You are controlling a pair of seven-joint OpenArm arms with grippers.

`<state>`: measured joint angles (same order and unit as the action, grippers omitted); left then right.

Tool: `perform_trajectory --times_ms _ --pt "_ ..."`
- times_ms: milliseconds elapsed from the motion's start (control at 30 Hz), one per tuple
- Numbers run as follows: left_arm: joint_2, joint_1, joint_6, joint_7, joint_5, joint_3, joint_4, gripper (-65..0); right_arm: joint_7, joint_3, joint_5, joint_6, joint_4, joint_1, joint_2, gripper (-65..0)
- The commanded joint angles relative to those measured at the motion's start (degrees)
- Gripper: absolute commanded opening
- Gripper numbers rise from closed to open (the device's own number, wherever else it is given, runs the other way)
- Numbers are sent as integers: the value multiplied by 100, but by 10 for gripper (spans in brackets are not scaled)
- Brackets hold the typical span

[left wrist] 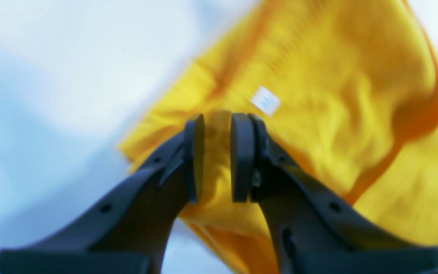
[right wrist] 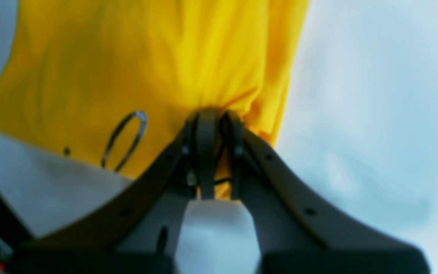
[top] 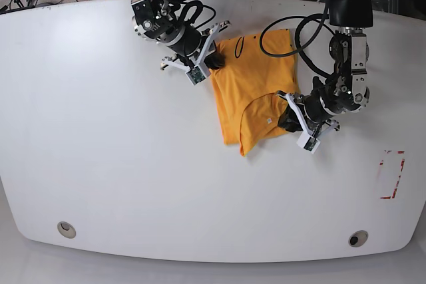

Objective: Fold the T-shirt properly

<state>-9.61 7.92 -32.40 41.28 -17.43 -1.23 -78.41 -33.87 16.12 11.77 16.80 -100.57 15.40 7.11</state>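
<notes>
The orange-yellow T-shirt (top: 249, 91) lies partly folded on the white table (top: 106, 138), between both arms. In the left wrist view my left gripper (left wrist: 217, 125) is shut on a bunched fold of the T-shirt (left wrist: 318, 95), close to a small white label (left wrist: 265, 100). In the base view that left gripper (top: 287, 122) sits at the shirt's right lower edge. My right gripper (right wrist: 215, 118) is shut on the T-shirt (right wrist: 146, 57) at its upper left corner, beside a thin black loop mark (right wrist: 124, 140). The right gripper (top: 213, 59) appears at the shirt's top left in the base view.
A red-marked rectangle (top: 391, 174) sits on the table at the right. Two round holes (top: 65, 229) (top: 357, 238) lie near the front edge. Black cables (top: 293, 31) hang over the shirt's top right, and the table's back edge lies just behind the arms.
</notes>
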Motion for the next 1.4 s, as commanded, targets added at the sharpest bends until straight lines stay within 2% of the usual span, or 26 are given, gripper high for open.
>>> perform_trajectory --times_ms 0,300,500,767,1067,1200,1367 --pt "-20 21 -17 -27 -99 -22 -550 -543 -90 -34 -153 -14 -602 -146 -13 -606" --pt "24 -595 -17 237 -99 -13 -1447 -543 -512 -43 -170 -14 -575 -604 31 -606" --pt "33 -1263 -17 237 -99 -4 -1965 -543 -512 -43 -170 -5 -241 -832 31 -606" --pt "191 -1799 -17 228 -81 -4 -1974 -543 -407 -16 -170 -5 145 -929 -13 -606" --pt "183 -1658 -17 202 -72 -22 -1280 -543 -178 -8 -170 -5 392 -709 -21 -606" --pt "-55 -1447 -17 202 -99 -22 -1104 -543 -169 -8 -170 -5 418 -630 -56 -606" --pt "-108 -1395 -17 211 -99 -30 -1201 -543 -152 -8 -170 -5 392 -454 -197 -606"
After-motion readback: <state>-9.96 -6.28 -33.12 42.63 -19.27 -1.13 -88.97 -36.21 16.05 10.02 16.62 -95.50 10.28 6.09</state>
